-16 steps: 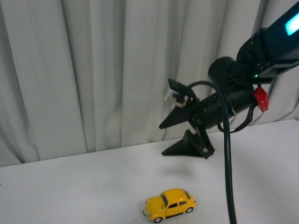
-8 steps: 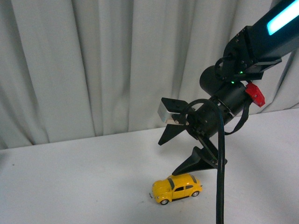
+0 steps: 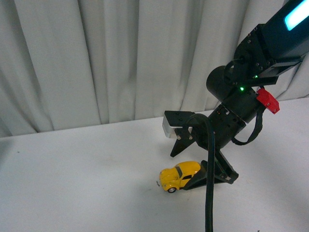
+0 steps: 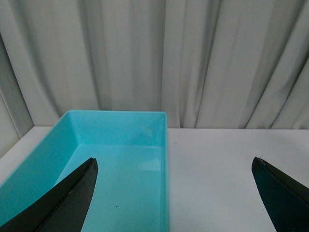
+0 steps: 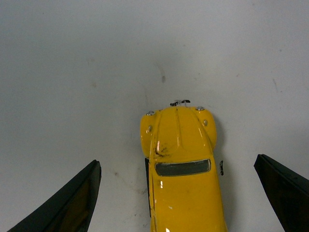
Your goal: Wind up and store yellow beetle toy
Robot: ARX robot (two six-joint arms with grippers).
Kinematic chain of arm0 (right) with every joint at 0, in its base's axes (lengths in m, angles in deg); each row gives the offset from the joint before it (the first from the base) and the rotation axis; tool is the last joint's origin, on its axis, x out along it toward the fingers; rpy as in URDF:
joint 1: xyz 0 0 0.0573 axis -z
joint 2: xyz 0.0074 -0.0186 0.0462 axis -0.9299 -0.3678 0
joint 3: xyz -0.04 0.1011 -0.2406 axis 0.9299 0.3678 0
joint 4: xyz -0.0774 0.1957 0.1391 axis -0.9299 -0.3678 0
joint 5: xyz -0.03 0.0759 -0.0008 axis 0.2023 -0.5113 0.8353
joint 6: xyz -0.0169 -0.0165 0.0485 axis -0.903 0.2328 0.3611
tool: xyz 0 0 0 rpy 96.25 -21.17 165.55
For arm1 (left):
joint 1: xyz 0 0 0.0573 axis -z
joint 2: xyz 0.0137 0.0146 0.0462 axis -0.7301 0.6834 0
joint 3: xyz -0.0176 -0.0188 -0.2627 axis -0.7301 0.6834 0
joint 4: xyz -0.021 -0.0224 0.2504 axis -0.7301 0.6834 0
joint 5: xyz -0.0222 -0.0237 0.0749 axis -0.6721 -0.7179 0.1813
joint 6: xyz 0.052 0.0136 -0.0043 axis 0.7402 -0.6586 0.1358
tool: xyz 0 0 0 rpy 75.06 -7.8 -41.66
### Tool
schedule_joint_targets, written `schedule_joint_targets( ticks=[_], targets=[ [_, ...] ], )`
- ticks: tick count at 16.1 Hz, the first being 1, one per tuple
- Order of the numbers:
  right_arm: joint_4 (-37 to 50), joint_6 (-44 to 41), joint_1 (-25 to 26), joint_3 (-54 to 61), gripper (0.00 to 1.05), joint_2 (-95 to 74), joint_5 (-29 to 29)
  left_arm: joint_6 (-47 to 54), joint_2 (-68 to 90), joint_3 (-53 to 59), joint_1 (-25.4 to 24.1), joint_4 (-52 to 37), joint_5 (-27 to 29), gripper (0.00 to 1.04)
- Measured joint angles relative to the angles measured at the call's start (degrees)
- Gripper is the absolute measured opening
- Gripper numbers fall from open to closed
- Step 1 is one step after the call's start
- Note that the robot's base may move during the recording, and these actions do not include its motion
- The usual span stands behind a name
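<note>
Your right end effector is wide open and holds nothing. It hangs low over the beetle, 1 finger on each side of it. The beetle sits on all its wheels on the white surface, nearer the near edge than the curtain at the far edge and about midway across.

The relation that counts is the beetle's long axis. In the right wrist view it runs straight out from the wrist, nose leading, square to the line between the 2 fingers. They would therefore close on its flanks, not on nose and tail. It lies roughly centred in the gap and clear of both fingers — whether the tips are low enough to catch the body I cannot tell. Nothing else stands near it; only the arm's own black cable hangs just beside the rear.

The right arm is plainly the nearer. Your left end effector is also wide open and empty, and it looks down at a teal bin by the curtain. The bin looks empty and is the likely store. The front view shows neither the bin nor the left arm, so which way the bin lies from the beetle is unclear.
</note>
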Motion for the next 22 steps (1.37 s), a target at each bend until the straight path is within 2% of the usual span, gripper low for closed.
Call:
schedule_joint_targets(
  ticks=[7, 10, 12, 14, 18, 22],
  targets=[
    [-0.3, -2.4, 1.4, -0.7, 0.97, -1.9, 3.1, 0.0, 0.0, 0.0, 0.0, 0.0, 0.0, 0.98],
    [0.8, -2.7, 1.1, -0.8, 0.74, -2.0, 3.0, 0.0, 0.0, 0.0, 0.0, 0.0, 0.0, 0.98],
    [1.6, -2.0, 0.7, -0.8, 0.52, -2.0, 2.4, 0.0, 0.0, 0.0, 0.0, 0.0, 0.0, 0.98],
    [2.0, -1.0, 0.2, -0.8, 0.4, -2.0, 1.3, 0.0, 0.0, 0.0, 0.0, 0.0, 0.0, 0.98],
    [-0.5, 0.3, -0.6, -2.8, 0.39, -2.0, -2.3, 0.0, 0.0, 0.0, 0.0, 0.0, 0.0, 0.98],
    [1.8, 1.6, -3.1, -3.6, 0.39, -2.0, -2.4, 0.0, 0.0, 0.0, 0.0, 0.0, 0.0, 0.98]
  ],
)
